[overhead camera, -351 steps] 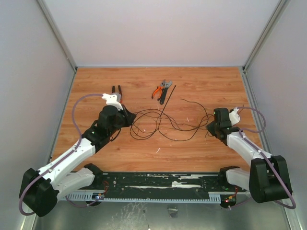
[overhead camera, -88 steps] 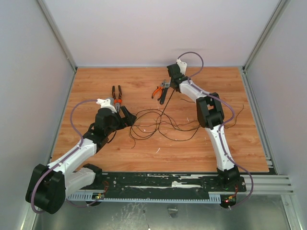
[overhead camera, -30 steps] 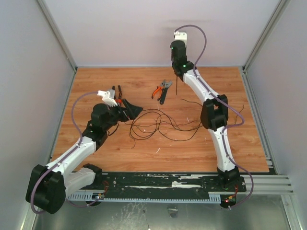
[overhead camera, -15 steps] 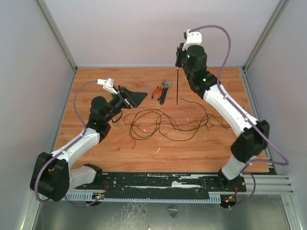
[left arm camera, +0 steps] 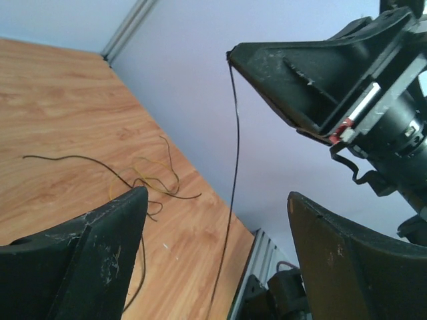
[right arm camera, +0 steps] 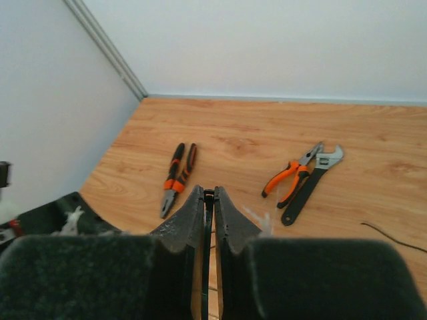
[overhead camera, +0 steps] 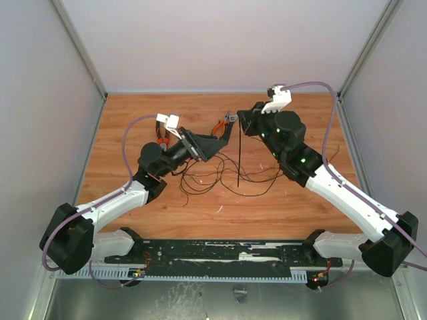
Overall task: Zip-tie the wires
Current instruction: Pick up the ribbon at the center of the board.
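Observation:
The zip tie (overhead camera: 239, 160), a thin straight black strip, hangs straight down from my right gripper (overhead camera: 241, 127), which is shut on its head. In the right wrist view the zip tie (right arm camera: 207, 227) sits pinched between the shut fingers of the right gripper (right arm camera: 208, 194). Loose loops of the wires (overhead camera: 213, 179) lie on the wooden table below, and the strip's tip hangs over them. My left gripper (overhead camera: 219, 142) is raised and open, just left of the strip. Seen from the left wrist, the zip tie (left arm camera: 233, 167) runs down between the wide-apart fingers of the left gripper (left arm camera: 217, 197), touching neither.
Black-and-orange pliers (right arm camera: 177, 177) lie at the back left of the table. Orange-handled pliers (right arm camera: 290, 180) and a black wrench (right arm camera: 313, 183) lie at the back centre. Grey walls enclose the table (overhead camera: 300, 213) on three sides.
The right arm swung forward and down, bringing the hanging zip tie over the wires. The left gripper rose and moved right, up to the strip.

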You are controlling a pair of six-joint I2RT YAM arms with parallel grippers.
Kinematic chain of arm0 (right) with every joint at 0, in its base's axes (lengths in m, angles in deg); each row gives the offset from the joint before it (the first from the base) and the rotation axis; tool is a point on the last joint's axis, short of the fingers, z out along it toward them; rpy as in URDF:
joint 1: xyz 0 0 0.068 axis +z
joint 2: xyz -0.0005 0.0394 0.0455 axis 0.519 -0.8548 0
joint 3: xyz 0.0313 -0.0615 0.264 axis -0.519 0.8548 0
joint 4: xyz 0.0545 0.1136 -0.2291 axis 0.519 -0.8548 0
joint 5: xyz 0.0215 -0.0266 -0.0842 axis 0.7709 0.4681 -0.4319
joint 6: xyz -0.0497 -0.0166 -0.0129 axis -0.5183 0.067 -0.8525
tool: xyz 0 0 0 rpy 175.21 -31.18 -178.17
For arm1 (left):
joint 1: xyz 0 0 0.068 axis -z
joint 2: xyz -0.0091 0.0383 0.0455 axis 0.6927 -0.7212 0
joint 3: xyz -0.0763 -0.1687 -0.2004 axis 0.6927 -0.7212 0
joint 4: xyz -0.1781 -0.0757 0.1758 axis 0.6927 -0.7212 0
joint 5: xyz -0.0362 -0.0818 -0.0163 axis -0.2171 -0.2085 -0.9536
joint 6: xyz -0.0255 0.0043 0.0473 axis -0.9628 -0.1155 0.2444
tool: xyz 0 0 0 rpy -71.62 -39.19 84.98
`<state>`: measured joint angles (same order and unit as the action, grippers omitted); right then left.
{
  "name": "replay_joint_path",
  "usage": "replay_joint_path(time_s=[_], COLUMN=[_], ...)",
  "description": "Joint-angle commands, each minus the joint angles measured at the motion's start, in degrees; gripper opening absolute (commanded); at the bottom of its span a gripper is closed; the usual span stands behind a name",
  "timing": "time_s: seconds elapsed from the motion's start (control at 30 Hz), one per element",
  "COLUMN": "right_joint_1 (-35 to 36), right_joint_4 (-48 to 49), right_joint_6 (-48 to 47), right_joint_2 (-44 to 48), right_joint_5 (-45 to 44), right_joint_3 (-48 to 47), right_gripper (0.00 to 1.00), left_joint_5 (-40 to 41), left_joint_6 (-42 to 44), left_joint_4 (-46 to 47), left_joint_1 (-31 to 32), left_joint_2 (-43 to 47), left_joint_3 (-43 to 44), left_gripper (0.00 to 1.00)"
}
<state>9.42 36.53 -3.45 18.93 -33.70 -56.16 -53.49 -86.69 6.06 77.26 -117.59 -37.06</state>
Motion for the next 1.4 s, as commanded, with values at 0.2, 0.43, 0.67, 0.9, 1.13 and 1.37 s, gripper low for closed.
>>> replay_joint_path(time_s=[0.2, 0.43, 0.67, 0.9, 1.13, 1.37], right_joint_1=[4.78, 7.48, 8.93, 9.08, 8.0, 7.01], right_joint_4=[0.63, 0.04, -1.08, -1.43, -4.41, -5.6], right_joint_6=[6.78, 5.96, 5.1, 5.01, 4.55, 2.69], right_joint_2=[3.06, 1.65, 0.32, 0.61, 6.03, 14.31], right_joint_5=[-2.19, -5.38, -8.7, -8.43, -6.07, 3.78], right_joint_3=[2.91, 2.33, 0.92, 0.76, 1.5, 5.7], right_gripper=[0.0, 0.0, 0.0, 0.0, 0.53, 0.57], left_joint_5=[2.24, 3.14, 4.19, 4.8, 8.44, 8.31], left_joint_6=[2.18, 3.11, 3.49, 3.67, 3.21, -0.02], left_joint_4=[2.62, 2.25, 1.84, 1.8, -2.81, 3.22], left_joint_1=[5.43, 6.66, 6.85, 6.85, 6.79, 6.78], left_joint_2=[-3.99, -3.34, -4.02, -4.47, -4.44, -3.61], left_joint_3=[3.5, 3.91, 4.09, 4.06, 4.76, 2.18], left_gripper=[0.75, 0.63, 0.23, 0.0, 0.0, 0.0])
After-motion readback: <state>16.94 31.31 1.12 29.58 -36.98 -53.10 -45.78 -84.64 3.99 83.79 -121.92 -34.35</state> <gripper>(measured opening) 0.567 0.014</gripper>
